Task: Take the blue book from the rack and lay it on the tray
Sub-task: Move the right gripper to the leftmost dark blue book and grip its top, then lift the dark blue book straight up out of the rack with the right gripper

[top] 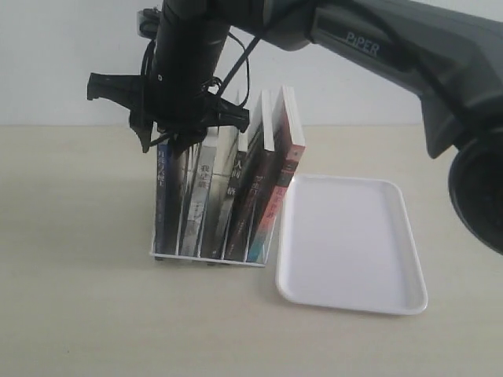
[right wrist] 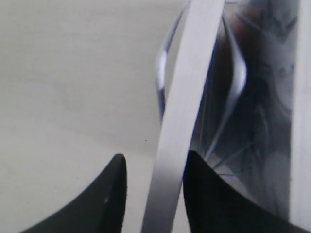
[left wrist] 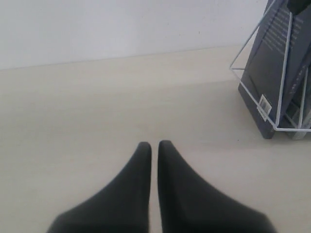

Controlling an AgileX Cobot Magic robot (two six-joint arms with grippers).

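Note:
The blue book (top: 165, 206) stands upright in the leftmost slot of the wire rack (top: 208, 258). My right gripper (top: 169, 145) has reached across from the right and hangs over that book's top. In the right wrist view its fingers straddle the book's pale page edge (right wrist: 189, 73). One finger (right wrist: 199, 179) lies against the edge and the other (right wrist: 114, 184) stands a little apart, so the gripper (right wrist: 155, 158) is open. The white tray (top: 350, 236) lies flat just right of the rack. My left gripper (left wrist: 154, 144) is shut over bare table, and the rack's end (left wrist: 286, 63) with a dark book cover (left wrist: 269, 73) stands off to one side.
Several other books fill the rack, among them a white-spined one (top: 206, 188) and a pink-spined one (top: 284, 181) leaning toward the tray. The right arm's dark body (top: 393, 47) spans the top of the exterior view. A wall stands behind the table.

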